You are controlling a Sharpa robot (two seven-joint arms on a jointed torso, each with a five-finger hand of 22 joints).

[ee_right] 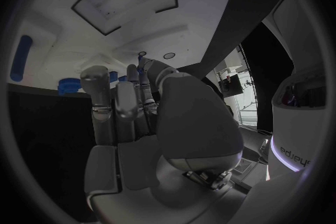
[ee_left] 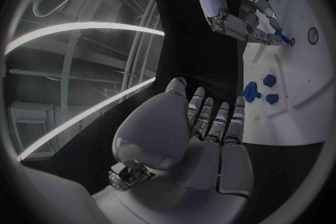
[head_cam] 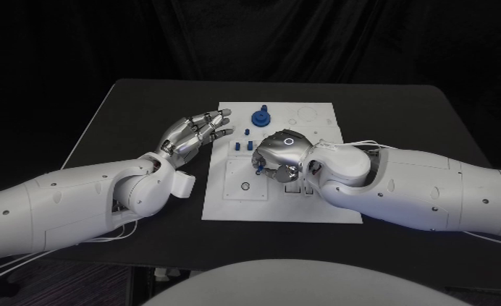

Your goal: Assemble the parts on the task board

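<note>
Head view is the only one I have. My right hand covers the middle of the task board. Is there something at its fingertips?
Observer: Yes. The left wrist view shows a small blue part at the fingertips of the right hand, close over the task board. Whether the part is pinched, I cannot tell.
Operator: Thank you. And the left hand, is anything in its palm?
Observer: No. In its own wrist view the left hand has a bare palm, with the fingers stretched out toward the edge of the board.
</note>
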